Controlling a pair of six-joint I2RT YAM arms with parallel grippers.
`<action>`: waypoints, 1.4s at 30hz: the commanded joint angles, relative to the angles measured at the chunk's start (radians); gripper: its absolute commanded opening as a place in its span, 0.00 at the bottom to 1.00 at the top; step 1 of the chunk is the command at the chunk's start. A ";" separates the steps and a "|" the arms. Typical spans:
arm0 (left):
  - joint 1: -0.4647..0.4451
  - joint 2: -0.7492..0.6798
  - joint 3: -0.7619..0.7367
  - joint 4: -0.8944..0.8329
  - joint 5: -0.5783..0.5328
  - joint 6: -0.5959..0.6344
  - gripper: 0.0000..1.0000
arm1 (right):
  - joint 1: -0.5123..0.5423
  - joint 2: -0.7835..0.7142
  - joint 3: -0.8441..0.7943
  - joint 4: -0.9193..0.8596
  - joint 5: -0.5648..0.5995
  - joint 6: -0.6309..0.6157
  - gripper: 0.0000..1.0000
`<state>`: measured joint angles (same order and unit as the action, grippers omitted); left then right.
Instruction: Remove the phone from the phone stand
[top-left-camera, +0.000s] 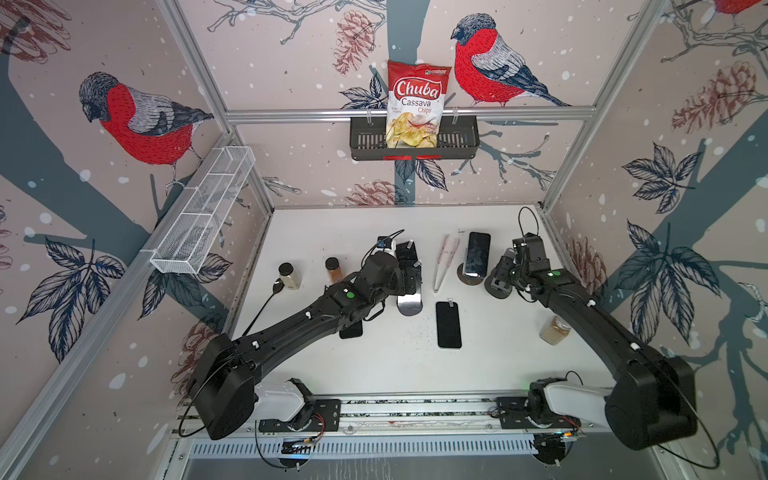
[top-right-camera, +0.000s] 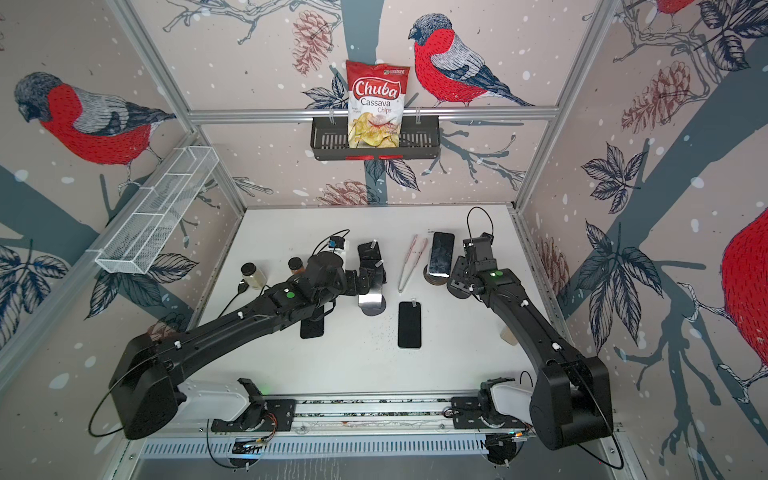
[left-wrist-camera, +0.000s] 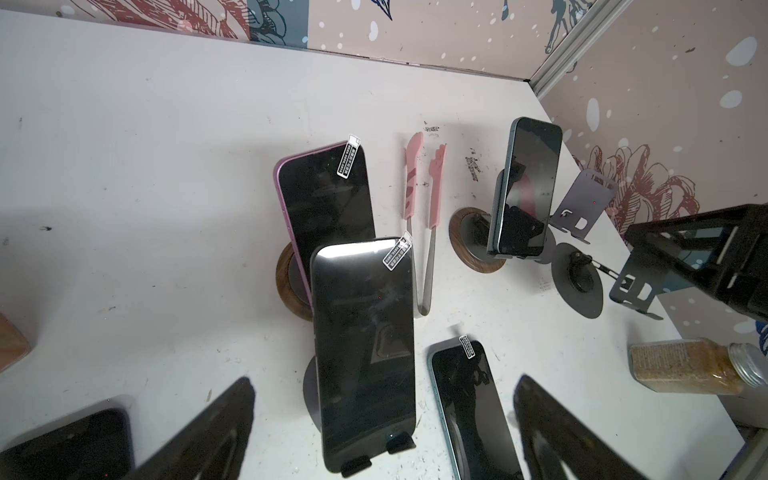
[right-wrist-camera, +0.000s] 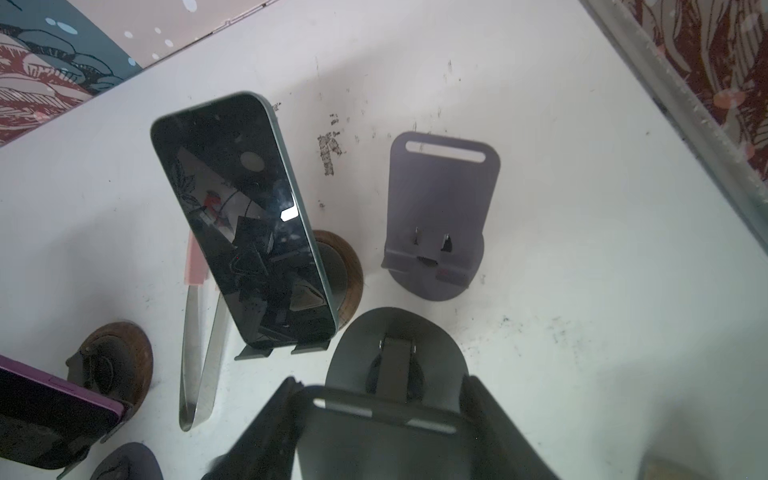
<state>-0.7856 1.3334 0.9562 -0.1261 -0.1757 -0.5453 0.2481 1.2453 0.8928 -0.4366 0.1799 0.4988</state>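
Two worries: the left hand (left-wrist-camera: 384, 390) stands wide open either side of the black phone (left-wrist-camera: 365, 353), which leans on its silver stand (top-left-camera: 409, 302). That stand is unbraced, since the right hand (right-wrist-camera: 380, 399) is clamped on an empty stand (right-wrist-camera: 386, 436). A lift could drag the silver stand along, or knock the purple phone (left-wrist-camera: 324, 199) just behind.

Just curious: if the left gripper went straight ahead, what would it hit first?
Probably the glossy black phone propped on its grey metal stand, ahead of the open left gripper.
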 joint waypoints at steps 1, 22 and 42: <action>0.003 0.007 0.012 0.043 0.012 0.014 0.96 | 0.002 0.003 -0.020 0.039 -0.001 0.032 0.54; 0.013 -0.007 -0.005 0.015 -0.021 -0.012 0.96 | 0.015 0.104 -0.150 0.162 0.019 0.067 0.60; 0.017 -0.050 -0.034 -0.024 -0.064 -0.062 0.96 | 0.024 -0.022 -0.036 0.091 0.032 0.008 0.90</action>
<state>-0.7696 1.2896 0.9245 -0.1482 -0.2195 -0.5980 0.2680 1.2495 0.8295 -0.3164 0.1883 0.5354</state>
